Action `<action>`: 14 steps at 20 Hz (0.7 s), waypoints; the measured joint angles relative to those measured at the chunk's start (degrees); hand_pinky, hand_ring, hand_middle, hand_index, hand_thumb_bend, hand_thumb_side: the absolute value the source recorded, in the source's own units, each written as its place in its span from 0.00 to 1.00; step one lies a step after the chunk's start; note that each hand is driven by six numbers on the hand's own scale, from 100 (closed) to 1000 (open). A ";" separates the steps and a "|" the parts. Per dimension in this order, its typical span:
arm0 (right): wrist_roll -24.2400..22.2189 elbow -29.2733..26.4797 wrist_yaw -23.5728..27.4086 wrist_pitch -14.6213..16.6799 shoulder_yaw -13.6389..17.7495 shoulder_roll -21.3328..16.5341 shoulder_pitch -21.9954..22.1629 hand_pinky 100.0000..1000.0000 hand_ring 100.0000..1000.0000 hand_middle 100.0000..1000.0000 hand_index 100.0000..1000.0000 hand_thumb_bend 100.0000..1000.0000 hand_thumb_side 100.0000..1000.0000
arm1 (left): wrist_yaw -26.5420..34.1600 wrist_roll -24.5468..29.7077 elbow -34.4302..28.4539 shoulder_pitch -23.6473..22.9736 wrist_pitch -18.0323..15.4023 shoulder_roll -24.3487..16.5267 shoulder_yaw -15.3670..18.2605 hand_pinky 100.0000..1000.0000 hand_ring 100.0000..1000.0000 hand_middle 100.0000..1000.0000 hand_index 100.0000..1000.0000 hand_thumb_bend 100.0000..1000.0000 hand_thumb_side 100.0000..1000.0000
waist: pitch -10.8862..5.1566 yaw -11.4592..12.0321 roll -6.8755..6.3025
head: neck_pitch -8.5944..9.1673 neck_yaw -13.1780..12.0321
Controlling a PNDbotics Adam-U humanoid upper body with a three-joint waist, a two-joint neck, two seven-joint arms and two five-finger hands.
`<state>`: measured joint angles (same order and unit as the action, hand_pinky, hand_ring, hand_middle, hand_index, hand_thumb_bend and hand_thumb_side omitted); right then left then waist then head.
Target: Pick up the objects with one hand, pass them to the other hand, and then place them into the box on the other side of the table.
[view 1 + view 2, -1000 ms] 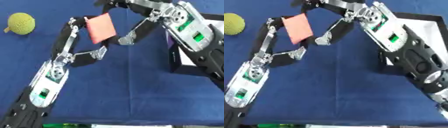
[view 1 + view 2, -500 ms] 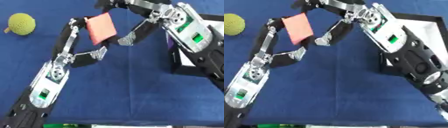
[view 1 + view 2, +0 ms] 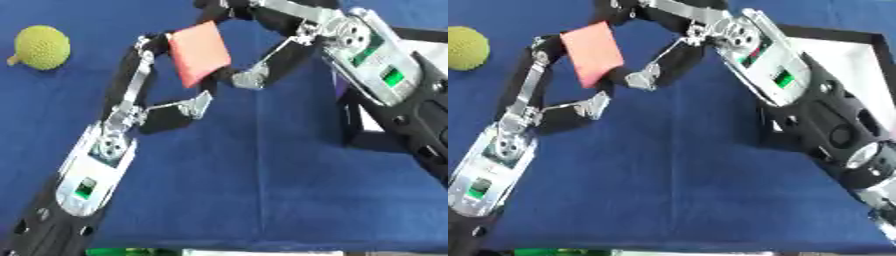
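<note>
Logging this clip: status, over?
Both hands on pink-red block, mid-handover. Box at right. Yellow-green ball lies apart.

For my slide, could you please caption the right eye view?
Both hands meet at a pink block above the blue table.

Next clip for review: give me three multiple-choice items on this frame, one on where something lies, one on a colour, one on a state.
1. Where does the yellow-green knitted ball lie?
A. far left of the blue tablecloth
B. inside the box
C. in the right hand

2. What colour is the block-like object?
A. green
B. salmon red
C. white

3. How is that object held?
A. lying flat on the cloth
B. resting in the box
C. raised, between the left hand and right hand

Answers: 1 A, it sits by the left edge; 2 B, its face is salmon red; 3 C, fingers of both hands meet at it.
</note>
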<state>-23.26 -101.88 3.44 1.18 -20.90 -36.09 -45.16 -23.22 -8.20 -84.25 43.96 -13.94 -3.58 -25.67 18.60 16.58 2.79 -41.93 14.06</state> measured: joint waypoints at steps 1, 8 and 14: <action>-0.06 0.00 0.16 -0.10 0.00 0.00 0.00 0.88 1.00 0.63 0.66 0.00 0.00 | 0.03 0.06 0.00 0.00 -0.03 0.00 0.00 0.74 0.40 0.23 0.51 0.00 0.20 | 0.03 0.00 0.02 | 0.00 0.01; -0.33 -0.01 0.38 -0.37 0.00 0.00 0.00 0.87 1.00 0.60 0.63 0.00 0.00 | 0.03 0.74 0.00 0.00 0.01 -0.04 0.00 0.75 0.41 0.27 0.54 0.00 0.21 | 0.09 0.00 0.10 | -0.01 0.03; -0.13 0.16 0.62 -0.43 0.00 -0.05 0.30 0.87 1.00 0.59 0.62 0.00 0.02 | -1.53 2.53 0.00 0.07 1.68 -0.04 0.00 0.81 0.53 0.38 0.70 0.00 0.14 | 0.09 -0.13 0.09 | -0.01 -0.03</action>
<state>-23.39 -101.73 4.06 0.75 -20.90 -36.14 -44.86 -24.74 -5.67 -84.25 44.04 -12.26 -3.62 -25.68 18.70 16.44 2.88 -41.94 14.03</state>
